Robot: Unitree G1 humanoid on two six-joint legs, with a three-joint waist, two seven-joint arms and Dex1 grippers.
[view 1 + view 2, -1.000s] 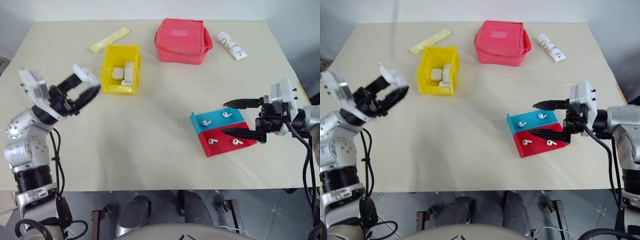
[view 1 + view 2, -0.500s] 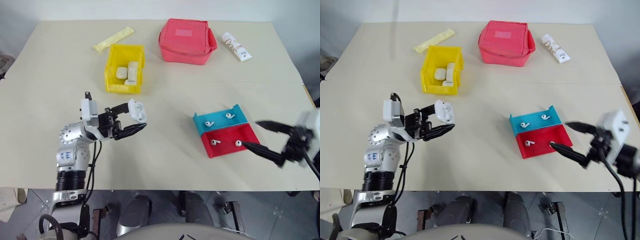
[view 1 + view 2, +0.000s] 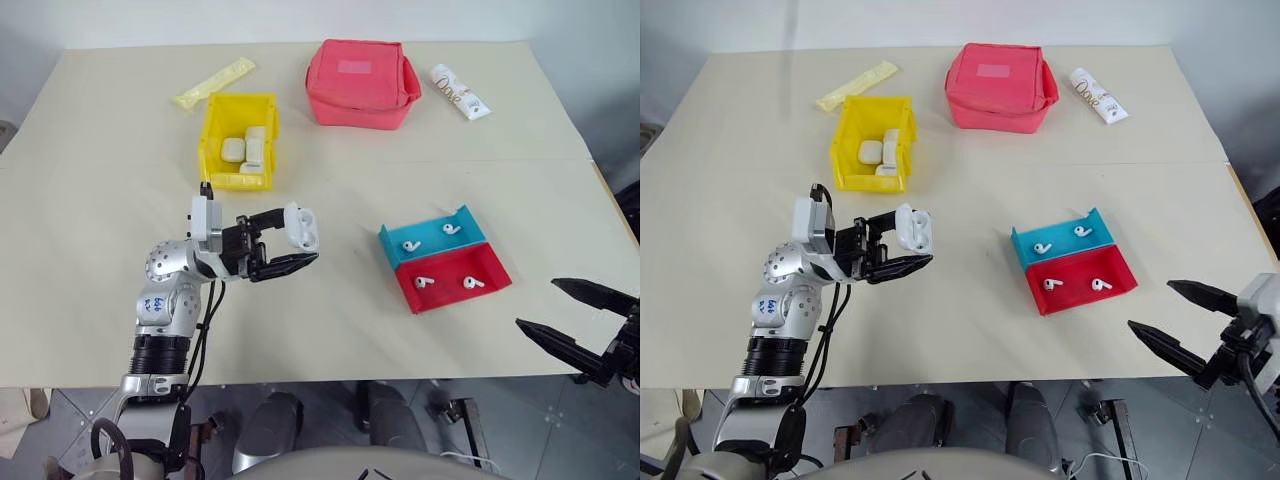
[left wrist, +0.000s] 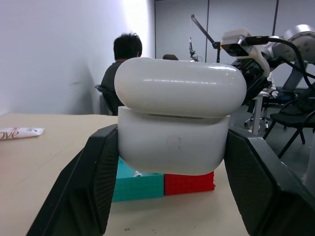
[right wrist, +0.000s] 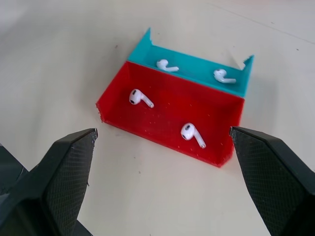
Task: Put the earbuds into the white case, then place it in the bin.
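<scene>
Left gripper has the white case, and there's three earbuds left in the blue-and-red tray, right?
Not quite: the left gripper does hold the white case, but the blue-and-red tray holds four earbuds, two in each half, as the right wrist view shows.

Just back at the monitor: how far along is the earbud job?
Done: three white cases already lie in the yellow bin. In hand: the left tool is shut on another white case, held above the table with its lid open. Left: four earbuds still lie in the blue-and-red tray; the right tool is open and empty near the table's edge.
</scene>
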